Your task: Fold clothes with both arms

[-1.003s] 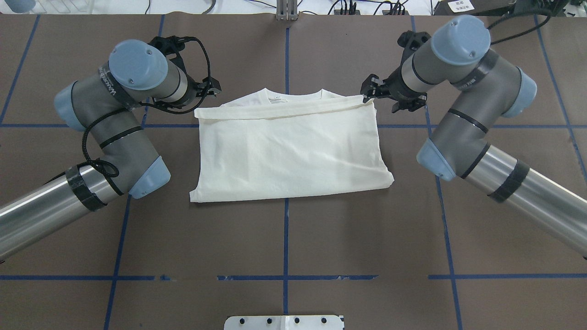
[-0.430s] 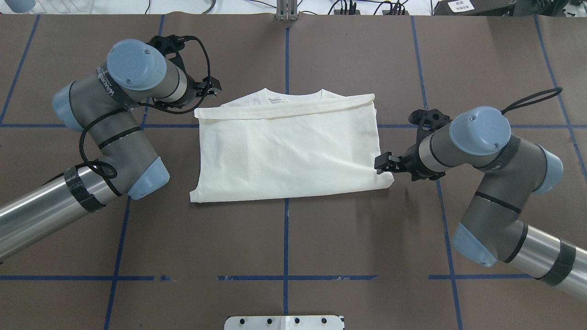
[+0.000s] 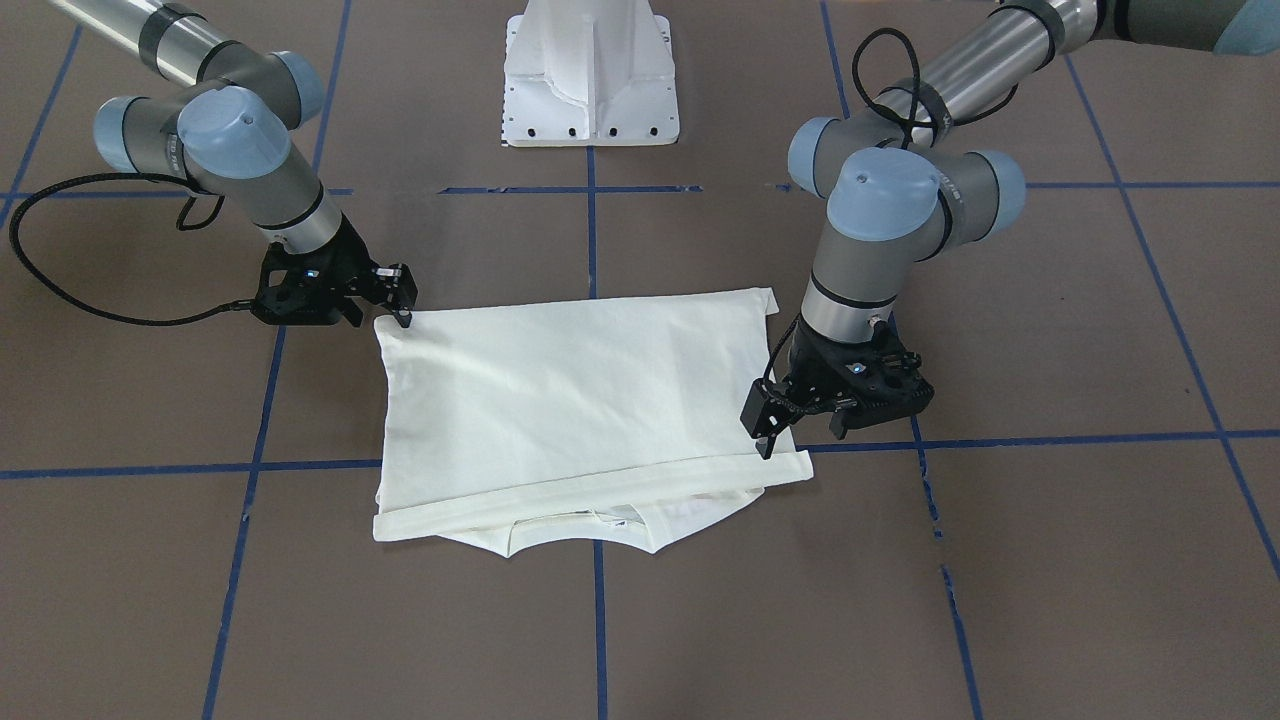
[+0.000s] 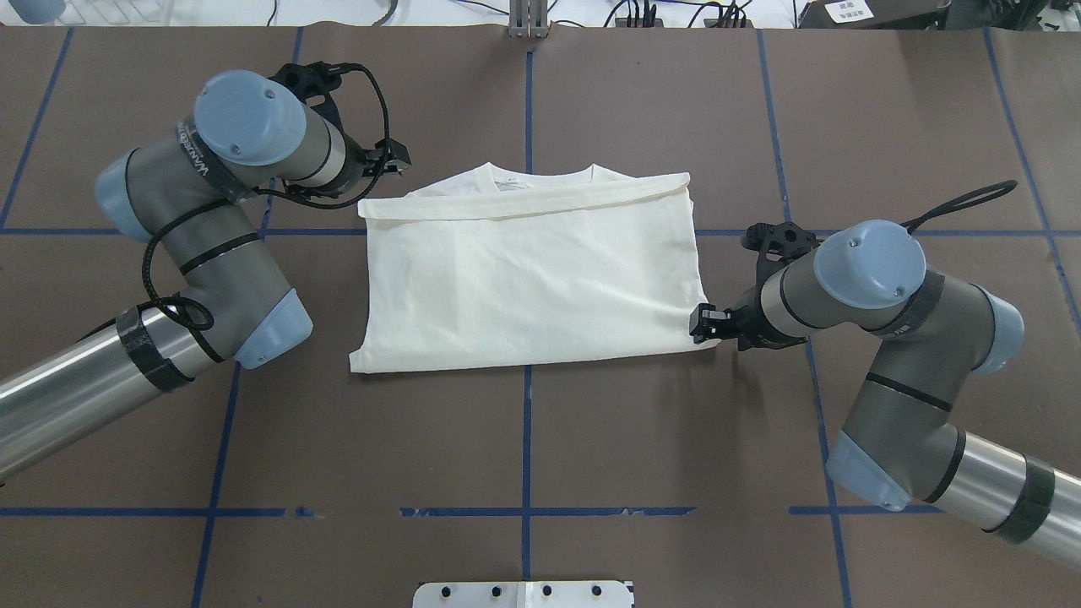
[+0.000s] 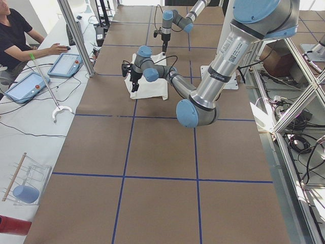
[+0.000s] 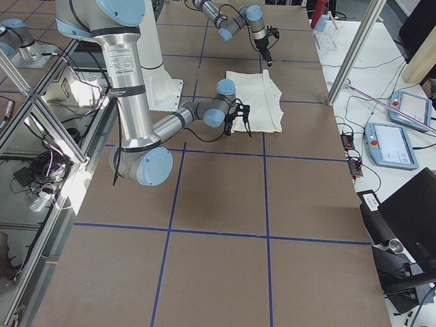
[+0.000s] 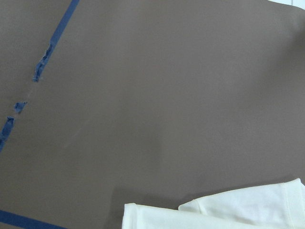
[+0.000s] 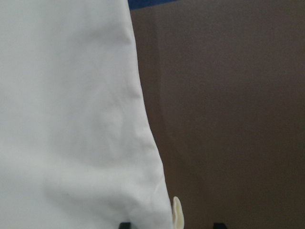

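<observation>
Two claws, one shirt between them. On the left, my left arm [image 4: 203, 219] bends in over the brown table [image 4: 591, 439]. My left claw [image 4: 395, 160] sits at the far left corner of the T-shirt [image 4: 524, 270]. From overhead it is just beside the cloth, while from the front its tip stands over the corner's edge, and I cannot tell whether it touches. That claw is spread wide. Its wrist camera shows only bare table and the shirt's corner low in the view, with none of its fingers.

In the middle, the T-shirt lies flat on the table, folded into a wide rectangle with the plain cream side up. It straddles the centre blue tape line [image 4: 525, 422]. A hemmed edge runs across its far side, and the neckline [image 4: 530, 176] peeks out beyond that edge.

On the right, my right arm [image 4: 878, 295] reaches in low. My right claw [image 4: 703, 325] is at the near right corner of the shirt, down at table level. It is spread. In its wrist camera the two dark fingertips [image 8: 125, 225] stand well apart at the bottom edge, and the shirt's edge and a small curl of cloth lie between them, not pinched.
</observation>
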Controlling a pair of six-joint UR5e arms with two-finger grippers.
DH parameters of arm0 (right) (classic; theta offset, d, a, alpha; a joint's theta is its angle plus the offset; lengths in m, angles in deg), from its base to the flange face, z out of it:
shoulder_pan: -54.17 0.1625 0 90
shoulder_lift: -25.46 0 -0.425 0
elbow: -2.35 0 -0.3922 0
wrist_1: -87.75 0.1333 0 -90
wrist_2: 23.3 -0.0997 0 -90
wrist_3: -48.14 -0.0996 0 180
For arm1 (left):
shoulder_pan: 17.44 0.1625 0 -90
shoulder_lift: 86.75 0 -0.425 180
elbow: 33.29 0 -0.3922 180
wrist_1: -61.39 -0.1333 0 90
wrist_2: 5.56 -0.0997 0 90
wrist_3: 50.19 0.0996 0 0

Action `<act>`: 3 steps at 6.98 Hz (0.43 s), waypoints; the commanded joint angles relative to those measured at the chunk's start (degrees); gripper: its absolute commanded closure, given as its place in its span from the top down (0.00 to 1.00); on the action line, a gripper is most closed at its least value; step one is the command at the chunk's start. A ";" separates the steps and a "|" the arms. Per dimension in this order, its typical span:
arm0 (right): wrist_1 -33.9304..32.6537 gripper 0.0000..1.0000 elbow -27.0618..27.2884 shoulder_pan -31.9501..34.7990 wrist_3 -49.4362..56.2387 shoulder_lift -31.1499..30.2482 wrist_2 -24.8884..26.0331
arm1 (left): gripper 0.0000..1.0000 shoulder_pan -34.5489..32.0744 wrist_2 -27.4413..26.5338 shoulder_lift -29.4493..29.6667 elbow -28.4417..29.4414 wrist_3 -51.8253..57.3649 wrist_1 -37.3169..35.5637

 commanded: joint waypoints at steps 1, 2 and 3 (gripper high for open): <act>0.00 0.00 -0.11 -0.06 0.33 0.10 -0.45 | 1.00 0.00 0.00 -0.26 -0.49 -0.05 -0.02; 0.00 0.00 0.15 0.03 0.50 0.09 -1.15 | 1.00 0.09 0.00 -0.26 -0.49 -0.05 0.06; 0.00 0.00 1.81 0.21 0.42 -0.69 -2.38 | 1.00 0.09 0.00 -0.26 -0.49 -0.05 0.07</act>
